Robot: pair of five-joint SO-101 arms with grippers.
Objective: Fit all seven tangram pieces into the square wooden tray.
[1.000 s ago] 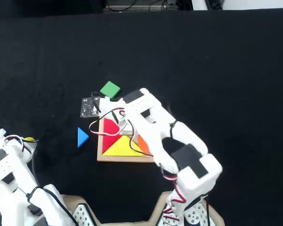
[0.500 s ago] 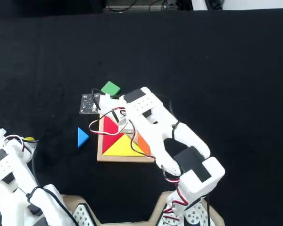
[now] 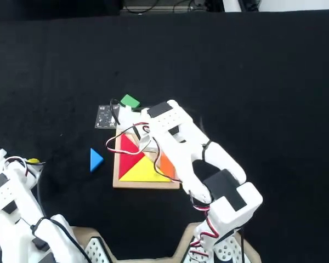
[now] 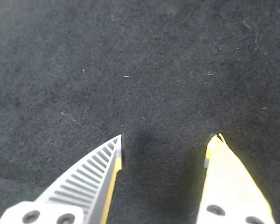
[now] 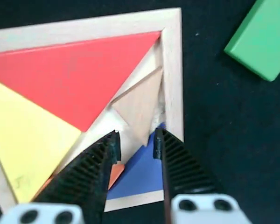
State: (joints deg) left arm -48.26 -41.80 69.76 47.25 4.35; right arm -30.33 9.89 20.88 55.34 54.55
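The square wooden tray (image 3: 116,176) (image 5: 172,70) holds a red triangle (image 5: 74,74), a yellow triangle (image 5: 28,154), a blue piece (image 5: 140,179), an orange piece (image 3: 167,163) and a tan triangle (image 5: 140,107) lying askew in its corner. My right gripper (image 5: 135,139) hovers over that corner, its fingers slightly open, with the tan triangle's tip between them but apart from both. A green square (image 3: 130,101) (image 5: 266,39) lies just beyond the tray. A blue triangle (image 3: 96,159) lies on the cloth beside the tray. My left gripper (image 4: 168,140) is open over bare cloth at the near left.
Black cloth covers the whole table. The right arm (image 3: 208,170) stretches over the tray's right side and hides part of it. The left arm (image 3: 11,203) sits at the near left corner. The far half of the table is open cloth.
The right arm has shifted a little toward the far side of the tray, now covering more of the green square. The left arm has not moved.
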